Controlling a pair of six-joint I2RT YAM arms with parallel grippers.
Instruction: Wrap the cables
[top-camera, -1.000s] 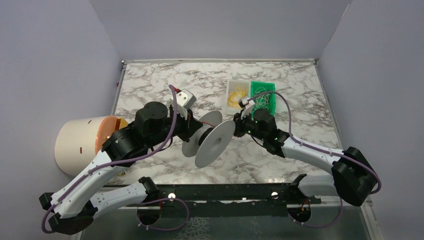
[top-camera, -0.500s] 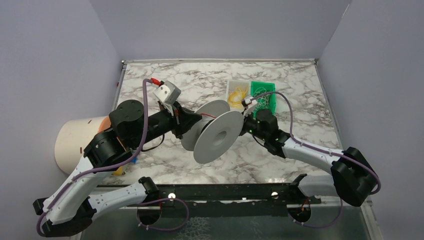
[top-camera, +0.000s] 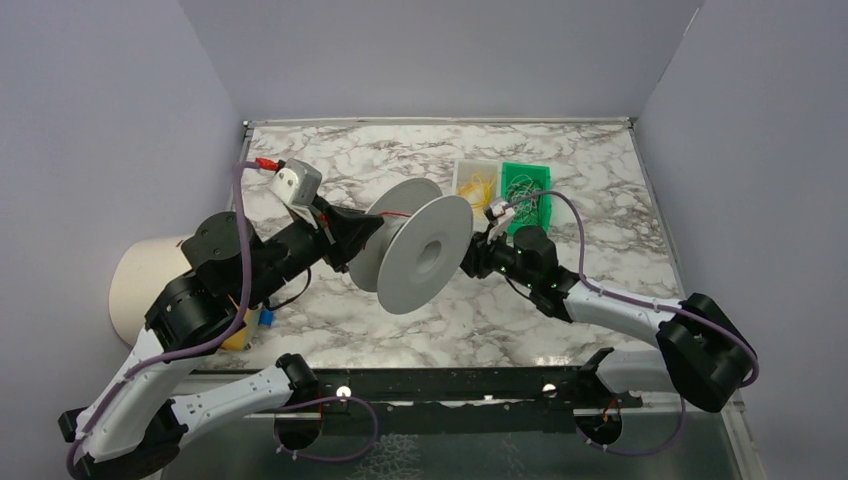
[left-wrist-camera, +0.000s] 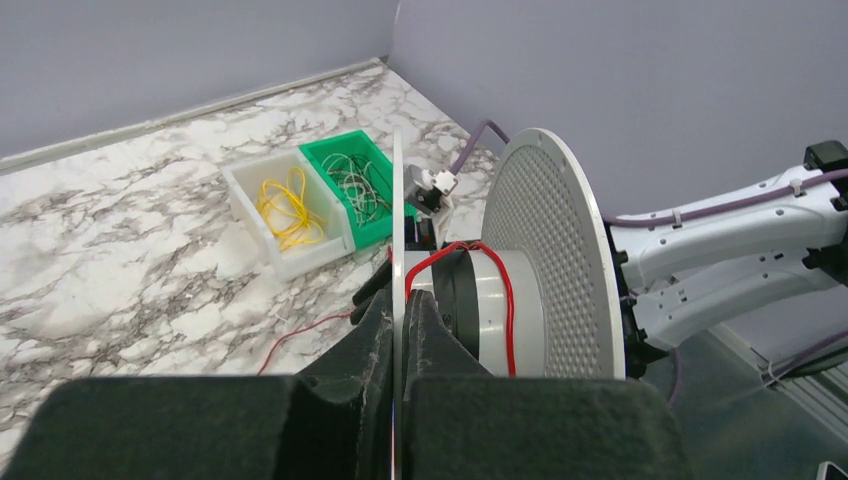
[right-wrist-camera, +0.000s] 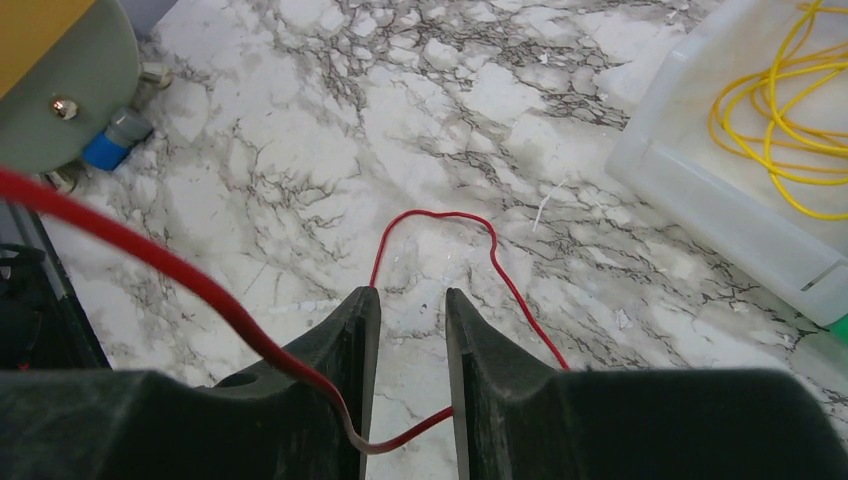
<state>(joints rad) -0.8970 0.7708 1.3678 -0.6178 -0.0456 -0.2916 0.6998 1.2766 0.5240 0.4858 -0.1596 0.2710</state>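
Observation:
A white spool (top-camera: 425, 250) with two round flanges is held off the table at mid-scene. My left gripper (top-camera: 365, 228) is shut on its thin left flange (left-wrist-camera: 397, 230); in the left wrist view the gripper (left-wrist-camera: 402, 310) pinches that disc edge-on. The thin red wire (left-wrist-camera: 508, 300) loops over the grey hub and trails down to the table. My right gripper (top-camera: 470, 262) sits just right of the spool, low over the table. In the right wrist view it (right-wrist-camera: 412, 300) is open, and the red wire (right-wrist-camera: 440, 215) crosses loosely between the fingers and loops on the marble.
A white bin of yellow wires (top-camera: 475, 185) and a green bin of pale wires (top-camera: 527, 190) stand behind the right gripper. A large cream cylinder (top-camera: 150, 285) lies at the left edge. A small blue part (top-camera: 265, 318) lies near it.
My left arm has swung back and to the left, lifting and turning the spool so its flanges face more toward the camera. The right gripper has stayed close beside the spool.

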